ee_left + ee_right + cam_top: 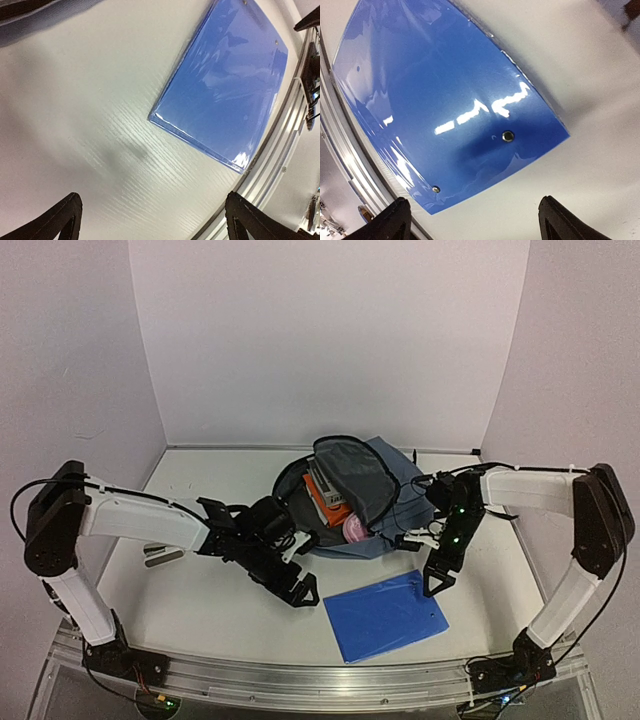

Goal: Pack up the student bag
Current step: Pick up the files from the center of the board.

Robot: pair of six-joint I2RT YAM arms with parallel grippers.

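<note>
While the left arm stretches in low from the left side of the table, a small grey object lies on the bare surface just behind its forearm; what it is cannot be made out. The left hand hangs just over the table, tilted down, its two dark fingers spread wide with nothing between them, so it is released and empty. In the left wrist view only pale tabletop lies under that hand, and the nearest corner of the blue folder is a little way beyond it.

Behind the hand, at the middle of the table toward the back, sits the student bag. It is slate blue, unzipped, with its flap thrown back and the grey lining showing. An orange item and a pink item sit inside the opening. The left wrist is close against the bag's left side.

In front of the bag and to its right, the blue folder lies flat near the table's front edge, apart from the bag. Two small metal studs show on its glossy cover.

Over the folder's right corner is the right hand, pointing down. Its fingers are parted on either side of the corner, touching nothing: released and empty.
</note>
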